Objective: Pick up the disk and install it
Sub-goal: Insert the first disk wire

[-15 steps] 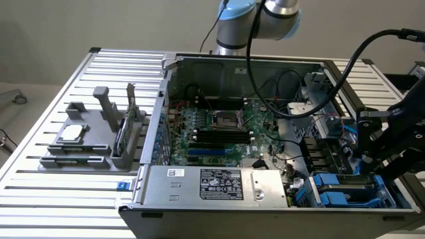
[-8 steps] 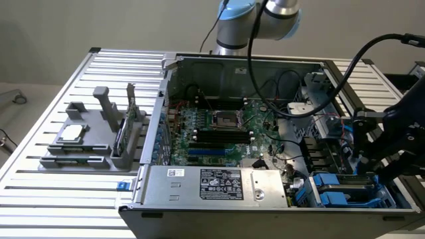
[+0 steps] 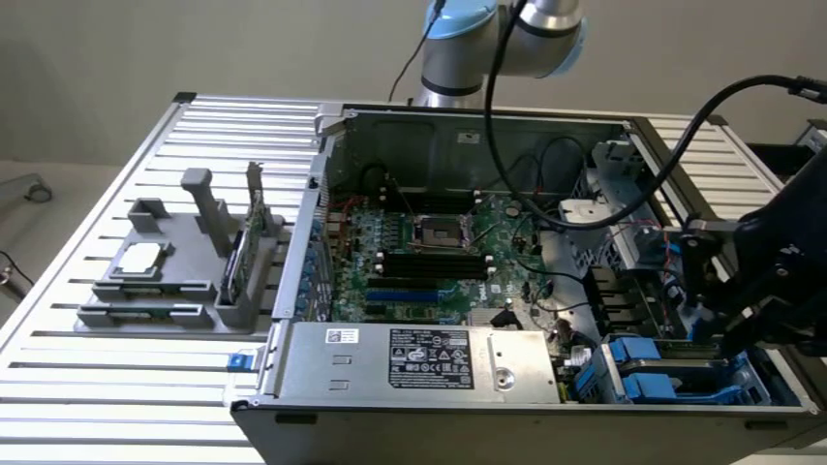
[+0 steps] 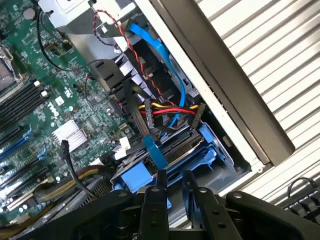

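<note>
Exterior view, sweeping from its left: the grey holder point(image 3: 155, 291) on the slatted table point(image 3: 77, 387) carries the small silver chip point(image 3: 142, 257) and the upright green card point(image 3: 239, 254), both well apart from the action. Centre frame, the open computer case point(image 3: 336, 126) shows its motherboard point(image 3: 427, 252), with the labelled power supply point(image 3: 413, 360) along the lower edge. Now the lower right: there's the disk point(image 3: 653, 376) in its blue carrier, sitting in the drive bay at the case's corner, and the gripper point(image 3: 739, 327) hangs just above it. Whether it's clamped on anything, I can't tell from here. On the wrist view the gripper point(image 4: 175, 181) hovers close over the disk point(image 4: 175, 145), and here's the worry: a blue ribbon cable point(image 4: 160, 55) and a red-yellow-black power lead point(image 4: 167, 109) drape across that carrier. Catch either one and a plug could get yanked. The case wall point(image 4: 225, 75) is close too; a tilted carrier could jam in the bay.
</note>
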Controlling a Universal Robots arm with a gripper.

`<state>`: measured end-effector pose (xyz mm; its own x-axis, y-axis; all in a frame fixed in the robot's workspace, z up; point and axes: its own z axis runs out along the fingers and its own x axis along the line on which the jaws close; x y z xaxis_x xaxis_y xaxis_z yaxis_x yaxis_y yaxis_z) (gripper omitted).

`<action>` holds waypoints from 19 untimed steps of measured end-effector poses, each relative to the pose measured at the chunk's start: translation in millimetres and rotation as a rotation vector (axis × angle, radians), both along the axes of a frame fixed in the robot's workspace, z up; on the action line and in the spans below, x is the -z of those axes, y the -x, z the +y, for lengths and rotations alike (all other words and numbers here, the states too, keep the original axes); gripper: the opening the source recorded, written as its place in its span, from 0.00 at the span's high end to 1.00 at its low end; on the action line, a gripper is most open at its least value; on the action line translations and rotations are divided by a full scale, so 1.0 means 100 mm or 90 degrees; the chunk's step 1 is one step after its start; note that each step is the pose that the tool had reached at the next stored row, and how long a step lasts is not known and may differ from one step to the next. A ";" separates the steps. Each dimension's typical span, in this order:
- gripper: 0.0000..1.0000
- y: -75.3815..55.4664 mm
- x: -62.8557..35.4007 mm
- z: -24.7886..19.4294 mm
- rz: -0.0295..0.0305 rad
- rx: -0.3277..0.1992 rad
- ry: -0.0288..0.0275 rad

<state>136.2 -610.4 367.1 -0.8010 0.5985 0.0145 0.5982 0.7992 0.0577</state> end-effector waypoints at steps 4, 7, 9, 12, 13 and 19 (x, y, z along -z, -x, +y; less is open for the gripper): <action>0.73 -0.01 0.037 0.000 0.0000 0.025 -0.0146; 0.71 -0.02 0.064 0.000 0.0000 0.043 -0.0254; 0.65 -0.02 0.082 0.000 0.0000 0.055 -0.0326; 0.65 -0.04 0.109 0.000 0.0002 0.071 -0.0454; 0.65 -0.05 0.117 0.000 0.0003 0.075 -0.0504; 0.65 -0.13 0.168 0.000 0.0016 0.090 -0.0821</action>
<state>149.7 -610.4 350.3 -0.7088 0.6982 0.1004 0.7044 0.6932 0.1527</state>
